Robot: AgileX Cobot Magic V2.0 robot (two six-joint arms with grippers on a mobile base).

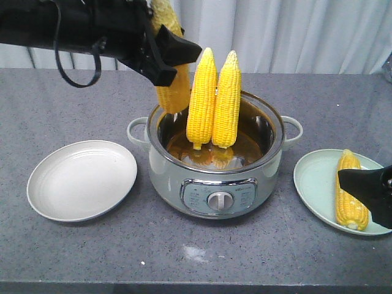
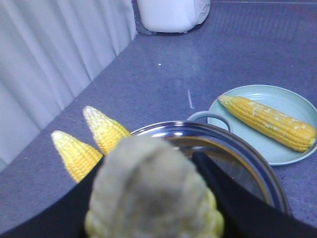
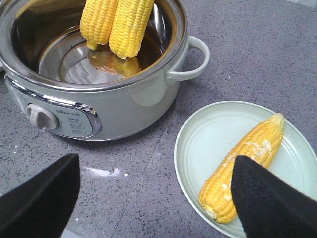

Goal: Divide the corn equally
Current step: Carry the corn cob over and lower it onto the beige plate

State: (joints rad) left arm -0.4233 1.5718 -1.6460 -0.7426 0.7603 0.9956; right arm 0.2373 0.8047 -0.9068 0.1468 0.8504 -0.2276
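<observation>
An empty white plate [image 1: 81,179] sits at the left of the tabletop [image 1: 73,251]. The left gripper [image 1: 173,63] is clamped on a held cob [image 1: 176,92], which hangs over the left rim of the pot [image 1: 184,184]. Inside the pot, two standing cobs [image 1: 203,98] lean upright side by side, touching. At the right, a green plate [image 1: 313,182] carries a lying cob [image 1: 350,193]. The right gripper [image 3: 156,166] is spread wide well above the plate.
</observation>
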